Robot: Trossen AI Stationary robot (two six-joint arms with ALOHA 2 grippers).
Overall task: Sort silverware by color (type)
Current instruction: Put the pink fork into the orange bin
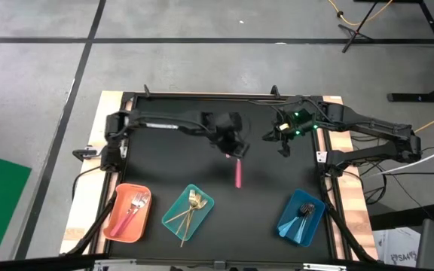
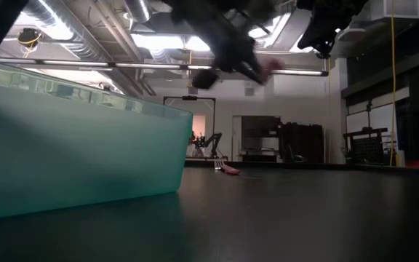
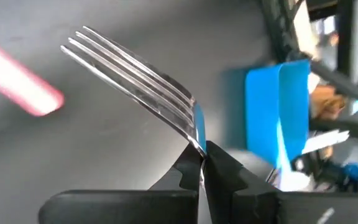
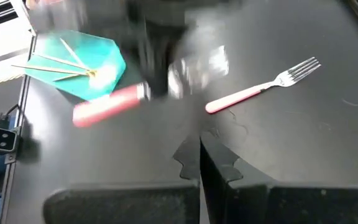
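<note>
Left gripper (image 3: 202, 157), over the middle of the black table top (image 1: 164, 169): fingers closed on the neck of a silver-tined metal fork (image 3: 135, 74), which is held clear of the surface. The tines are pointed forward, away from the wrist. A blurred pink handle is seen sticking out beside this gripper in the low and right wrist views, so the held fork is taken to be pink-handled.

Right gripper (image 4: 201, 148), raised over the far right part of the table: fingers pressed together, nothing held between them.

A second pink-handled fork with a silver head (image 1: 238, 175) is seen lying flat on the table, beneath the left gripper and apart from all the trays.

Along the near edge three rectangular plastic trays are set out. Pink-handled pieces are found in the orange tray (image 1: 117, 226) at the left. Gold pieces are found in the teal tray (image 1: 202, 202) beside it, one of them reaching over the near rim. Light blue-handled pieces lie in the blue tray (image 1: 292, 226) at the right.
</note>
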